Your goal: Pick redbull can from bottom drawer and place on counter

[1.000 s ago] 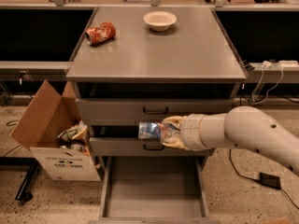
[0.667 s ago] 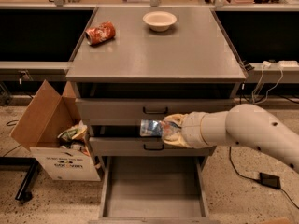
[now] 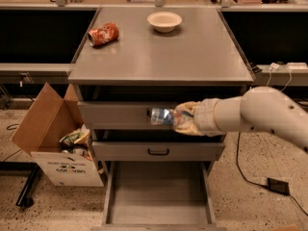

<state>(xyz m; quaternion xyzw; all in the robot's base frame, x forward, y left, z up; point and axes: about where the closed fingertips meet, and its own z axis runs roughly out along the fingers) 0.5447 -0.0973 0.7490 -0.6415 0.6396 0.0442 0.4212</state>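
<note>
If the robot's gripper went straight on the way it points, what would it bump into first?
The gripper, holding the redbull can, points left across the drawer front. Probably the cardboard box first, though depth is unclear.

In the middle of the frame, the gripper (image 3: 177,119) hangs in front of the upper drawer front (image 3: 115,113), its fingers clasped around one end of the redbull can (image 3: 161,116), which lies sideways and points left. The white arm (image 3: 255,113) enters from the right edge. Below, the bottom drawer (image 3: 159,196) stands pulled out. On the counter (image 3: 163,57) at upper centre lie a red-orange soda can (image 3: 103,34) and a pale bowl (image 3: 164,21). An open cardboard box (image 3: 53,143) stands at lower left.
</note>
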